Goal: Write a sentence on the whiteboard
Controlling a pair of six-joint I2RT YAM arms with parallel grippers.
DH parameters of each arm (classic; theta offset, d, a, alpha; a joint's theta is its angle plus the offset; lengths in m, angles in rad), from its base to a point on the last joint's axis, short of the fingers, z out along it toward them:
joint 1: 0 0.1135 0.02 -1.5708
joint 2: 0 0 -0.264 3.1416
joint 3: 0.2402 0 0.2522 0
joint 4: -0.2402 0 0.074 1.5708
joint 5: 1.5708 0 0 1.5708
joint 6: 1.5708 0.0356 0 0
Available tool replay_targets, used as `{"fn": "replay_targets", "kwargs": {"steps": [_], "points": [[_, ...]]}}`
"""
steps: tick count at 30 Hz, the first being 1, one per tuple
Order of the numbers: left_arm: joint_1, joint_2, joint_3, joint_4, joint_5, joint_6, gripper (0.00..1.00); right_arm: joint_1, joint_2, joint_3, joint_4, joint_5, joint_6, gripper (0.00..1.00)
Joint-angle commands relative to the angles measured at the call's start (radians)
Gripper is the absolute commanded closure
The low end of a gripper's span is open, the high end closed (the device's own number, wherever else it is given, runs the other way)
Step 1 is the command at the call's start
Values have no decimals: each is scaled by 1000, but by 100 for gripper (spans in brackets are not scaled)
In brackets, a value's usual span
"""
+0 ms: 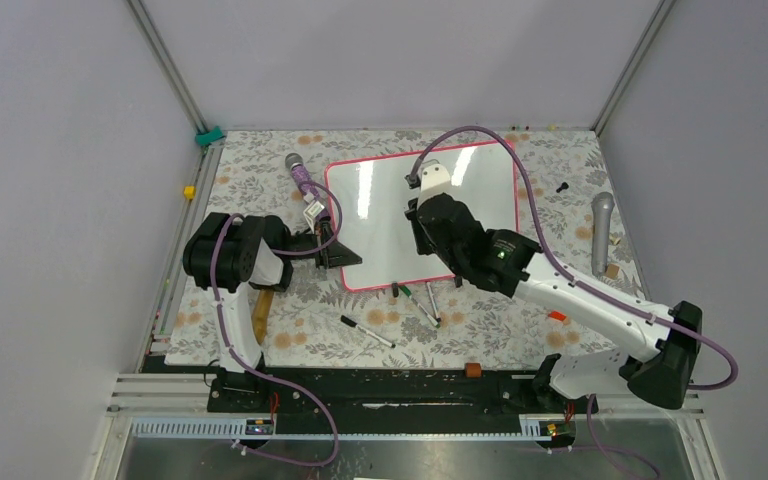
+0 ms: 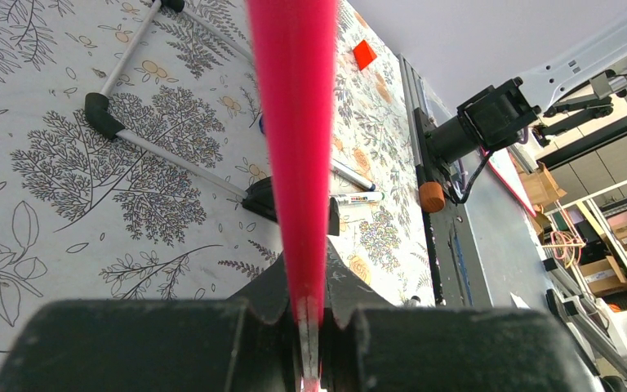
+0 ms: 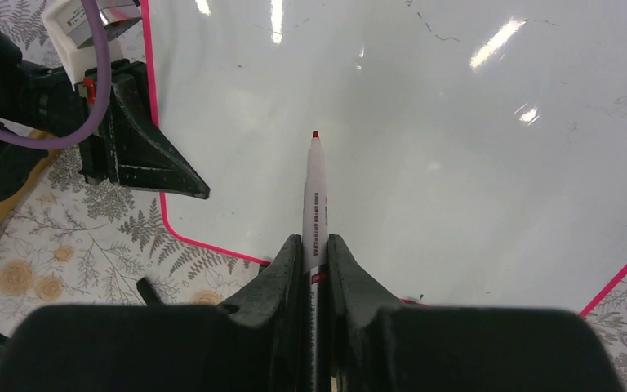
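Note:
The whiteboard [image 1: 380, 200] lies on the flowered cloth, glossy white with a thin pink frame. My left gripper [image 1: 338, 250] is shut on its left edge; in the left wrist view the pink frame [image 2: 294, 122] runs up out of the clamped left gripper [image 2: 309, 314]. My right gripper [image 3: 316, 241] is shut on a white marker [image 3: 315, 188] with a red tip, which points at the whiteboard [image 3: 424, 147] near its left part. In the top view the right gripper [image 1: 418, 228] is over the board's middle. The sentence is out of view; the white surface that shows is blank.
Loose markers [image 1: 367, 332] [image 1: 420, 303] lie on the cloth just in front of the board. A purple microphone [image 1: 300, 175] lies at its left corner and a grey microphone [image 1: 602, 230] to its right. A small orange block [image 1: 557, 316] sits near the right arm.

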Motion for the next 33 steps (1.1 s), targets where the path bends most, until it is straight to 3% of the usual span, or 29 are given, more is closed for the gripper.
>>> {"fn": "replay_targets", "kwargs": {"steps": [1,9,18,33], "points": [[-5,-13,-2,26,-14,34,100,3,37,77,-28,0,60,100],[-5,-21,-16,25,-37,39,100,4,52,90,-130,171,281,100],[-4,-14,-6,26,-31,31,100,4,92,213,-374,93,332,100],[-3,-11,0,28,-29,32,100,3,-14,153,-329,-4,300,100]]}}
